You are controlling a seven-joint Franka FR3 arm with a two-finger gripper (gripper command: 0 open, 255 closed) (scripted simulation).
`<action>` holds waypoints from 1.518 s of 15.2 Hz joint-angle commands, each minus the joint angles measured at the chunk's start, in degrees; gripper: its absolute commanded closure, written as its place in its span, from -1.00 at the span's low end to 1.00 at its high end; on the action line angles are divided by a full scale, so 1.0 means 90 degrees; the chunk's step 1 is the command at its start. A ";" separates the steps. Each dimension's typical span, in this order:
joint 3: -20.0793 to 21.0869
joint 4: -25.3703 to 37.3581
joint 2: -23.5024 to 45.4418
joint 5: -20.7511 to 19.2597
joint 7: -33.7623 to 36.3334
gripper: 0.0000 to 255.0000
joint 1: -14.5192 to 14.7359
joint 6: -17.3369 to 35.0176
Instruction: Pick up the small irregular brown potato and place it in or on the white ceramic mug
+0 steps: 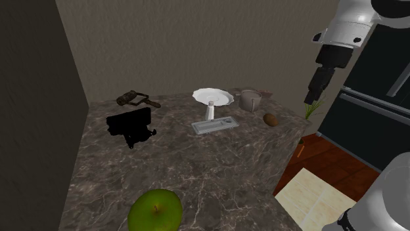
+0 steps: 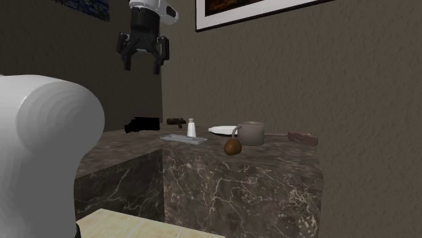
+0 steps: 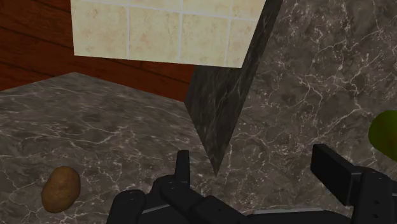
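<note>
Potato (image 1: 270, 119), small and brown, lies on the dark marble counter (image 1: 197, 164) near the grey mug (image 1: 250, 100), not touching it, between the mug and the counter's edge. You see the gripper (image 2: 142, 67) hanging high above the mug's level and well apart from it, its two fingers spread wide with nothing between them. On the mug's other side stands a white footed dish (image 1: 212, 97).

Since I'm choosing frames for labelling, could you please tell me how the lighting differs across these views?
Shoulder view: dim, even light, the small irregular brown potato darkish yet distinct on the dark veined countertop; second exterior view: dimmer, potato nearly merging with the counter's edge; wrist view: brightest, potato and pale floor tiles plainly lit, no glare.
</note>
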 commanded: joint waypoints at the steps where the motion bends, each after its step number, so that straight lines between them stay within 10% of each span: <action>1: 0.0000 0.0000 0.0000 0.0000 0.0000 -1.00 0.0000 0.0000; 23: -0.2085 -0.1011 0.2892 -0.0267 -0.2174 -1.00 -0.0405 0.5036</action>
